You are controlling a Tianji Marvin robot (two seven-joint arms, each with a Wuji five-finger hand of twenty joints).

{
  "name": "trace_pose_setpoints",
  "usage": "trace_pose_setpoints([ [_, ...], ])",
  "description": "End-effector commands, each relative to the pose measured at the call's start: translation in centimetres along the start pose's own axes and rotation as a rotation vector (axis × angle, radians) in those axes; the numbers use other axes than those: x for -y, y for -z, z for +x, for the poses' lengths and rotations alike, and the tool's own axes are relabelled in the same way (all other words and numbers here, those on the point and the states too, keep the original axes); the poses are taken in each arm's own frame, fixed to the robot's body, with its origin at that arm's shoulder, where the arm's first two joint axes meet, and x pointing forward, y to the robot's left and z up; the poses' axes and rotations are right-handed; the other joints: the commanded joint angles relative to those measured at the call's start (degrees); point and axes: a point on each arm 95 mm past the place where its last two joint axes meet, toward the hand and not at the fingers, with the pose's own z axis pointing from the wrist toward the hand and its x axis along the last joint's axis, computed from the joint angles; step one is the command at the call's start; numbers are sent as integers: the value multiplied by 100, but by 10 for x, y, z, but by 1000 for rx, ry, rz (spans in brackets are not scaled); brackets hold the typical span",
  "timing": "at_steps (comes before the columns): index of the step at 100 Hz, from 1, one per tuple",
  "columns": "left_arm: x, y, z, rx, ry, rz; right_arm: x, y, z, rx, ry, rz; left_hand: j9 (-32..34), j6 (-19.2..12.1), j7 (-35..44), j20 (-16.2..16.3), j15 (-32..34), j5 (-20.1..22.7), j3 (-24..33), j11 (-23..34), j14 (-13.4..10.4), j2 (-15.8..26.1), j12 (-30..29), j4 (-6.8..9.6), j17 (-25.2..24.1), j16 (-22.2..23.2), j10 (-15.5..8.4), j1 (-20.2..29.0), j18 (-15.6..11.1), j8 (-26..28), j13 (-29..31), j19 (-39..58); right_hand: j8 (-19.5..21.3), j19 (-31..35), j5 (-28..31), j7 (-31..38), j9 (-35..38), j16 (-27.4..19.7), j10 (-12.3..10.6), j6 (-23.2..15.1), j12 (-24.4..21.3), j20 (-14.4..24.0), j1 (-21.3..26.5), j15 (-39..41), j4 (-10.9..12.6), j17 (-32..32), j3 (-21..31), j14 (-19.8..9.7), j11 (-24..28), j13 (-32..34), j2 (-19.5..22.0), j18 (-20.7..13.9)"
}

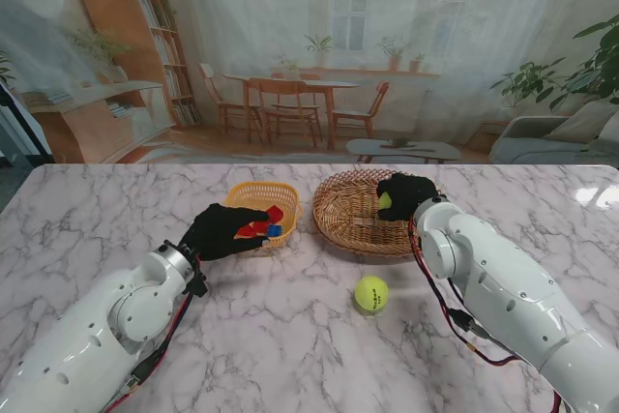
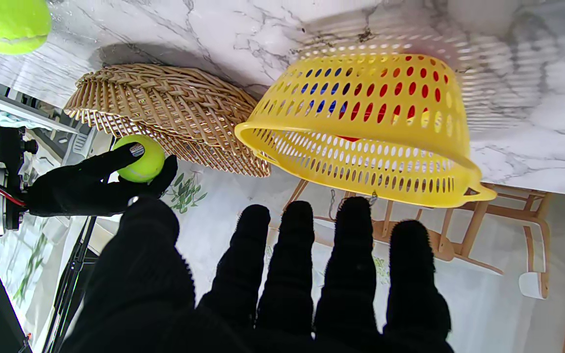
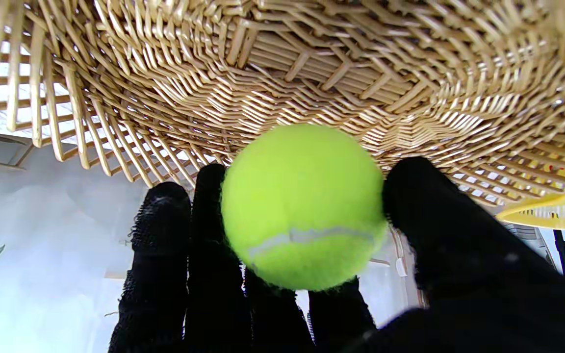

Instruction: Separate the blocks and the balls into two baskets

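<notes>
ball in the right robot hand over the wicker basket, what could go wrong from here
1. The ball is pinched between thumb and fingers of the right robot hand near the wicker basket's rim; released there, it might bounce out.
2. The second ball lies loose on the table beside the right forearm; a sweep back could knock it rolling.

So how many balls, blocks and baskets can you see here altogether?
Tennis balls: 2, one held in the right hand over the wicker basket, one loose on the table.
Blocks: at least 3 visible, red and blue, in the yellow basket; the left hand may hide more.
Baskets: 2.
Total: at least 7.
</notes>
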Motion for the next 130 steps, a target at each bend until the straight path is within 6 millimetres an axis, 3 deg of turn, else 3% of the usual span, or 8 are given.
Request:
trace_pose_setpoints([
  [1,-2,-1,1,-4,-2,-20,2,0,0,3,11,-2,0,-74,41,117,-2,95,-126,-111,-9,282,40,20,-93,-12,-15,-6,153,17,-71,-117,108,-432,-41,-179,-317,-369,73,-209,-368,-28,-308,-751,209,-454,113,-70,-450,-350,317,306],
  [21,-2,0,2,-6,-3,-21,3,4,-1,-13,4,-28,-6,-61,41,97,8,97,-126,-105,-2,277,43,20,-68,-6,9,8,68,16,-79,-136,-8,-1531,-433,-683,-617,-1002,44,-173,-759,-511,-1009,-2030,232,-1329,-699,32,-799,-862,496,611],
  [65,-2,0,2,-4,-5,-25,-34,46,11,-158,-13,-172,-6,-54,44,45,22,101,-127,-97,16,280,46,18,-48,-4,20,14,21,13,-86,-169,23,-1598,-256,-742,-234,-1095,-46,-212,-743,-614,-934,-2183,315,-1265,-1067,50,-787,-640,645,593],
  [75,-2,0,2,-2,-5,-25,-36,55,15,-173,-11,-188,-1,-57,44,42,20,102,-125,-95,17,287,46,19,-48,-6,12,17,27,13,-91,-167,36,-1606,-116,-718,-164,-1103,18,-206,-730,-641,-894,-2215,330,-1220,-1153,84,-805,-637,699,576],
  [130,-3,1,1,6,-4,-29,16,129,41,-263,12,-194,-2,-62,50,35,22,99,-127,-88,0,286,49,20,-62,-5,2,8,45,14,-85,-158,68,-1235,68,-875,223,-752,87,-125,-411,-632,-756,-1671,413,-904,-1671,162,-687,-266,824,548],
])
